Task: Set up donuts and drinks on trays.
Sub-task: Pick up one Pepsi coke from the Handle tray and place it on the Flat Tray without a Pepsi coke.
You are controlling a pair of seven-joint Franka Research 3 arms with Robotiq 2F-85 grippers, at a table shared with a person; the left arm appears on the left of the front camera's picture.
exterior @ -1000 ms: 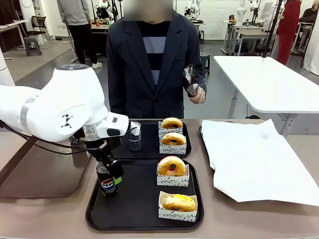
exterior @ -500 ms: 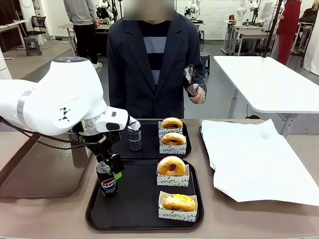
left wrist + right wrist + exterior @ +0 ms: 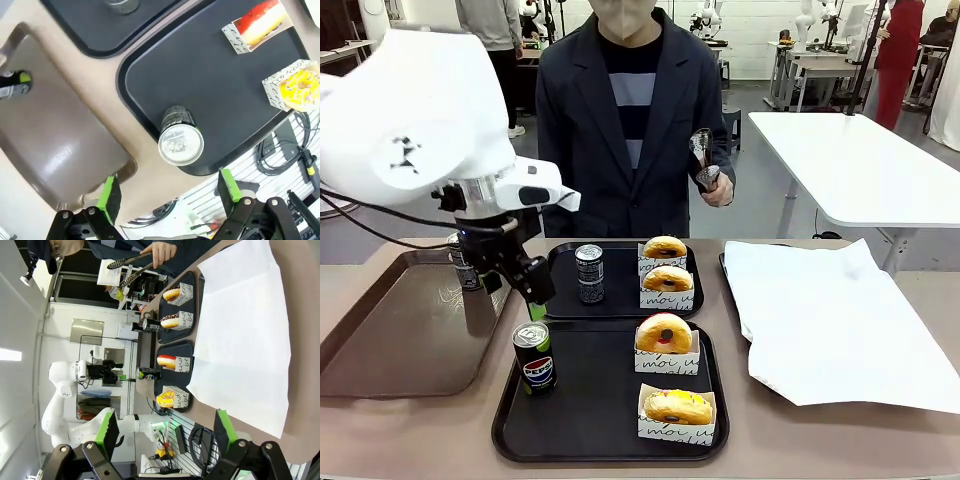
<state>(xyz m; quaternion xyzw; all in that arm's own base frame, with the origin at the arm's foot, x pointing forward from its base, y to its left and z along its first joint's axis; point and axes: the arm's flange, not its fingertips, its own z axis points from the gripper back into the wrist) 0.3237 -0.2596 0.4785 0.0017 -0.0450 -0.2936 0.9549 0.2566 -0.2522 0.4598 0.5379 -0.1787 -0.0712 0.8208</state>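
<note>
Since a second ago the left arm has lifted away from the Pepsi can (image 3: 533,357), which now stands alone on the near tray (image 3: 610,440); the left claw (image 3: 512,272) hangs above and behind the can, jaws apart and empty. In the left wrist view the green pads (image 3: 109,194) sit wide of the can's silver top, not touching it.

Desk (image 3: 840,440): tan surface. A long brown tray (image 3: 380,350) lies at the robot's left, with a dark can (image 3: 463,262) standing near its far edge, partly hidden by the arm. White paper sheet (image 3: 830,320) covers the right side.

Near tray, black: Pepsi can upright at its left edge; red-glazed donut (image 3: 664,334) in a white sleeve at the far right; yellow-glazed donut (image 3: 677,407) in its sleeve at the near right.

Far tray (image 3: 560,300), black, just behind the near one: a dark grey can (image 3: 589,272) upright at left of centre; two chocolate-topped donuts (image 3: 666,262) in sleeves at its right, one behind the other.

Person stands at the far side, hand (image 3: 716,190) holding metal tongs (image 3: 700,160) upright.

Right claw (image 3: 162,432): jaws apart, nothing between them, seen in its own wrist view well off from the trays.
</note>
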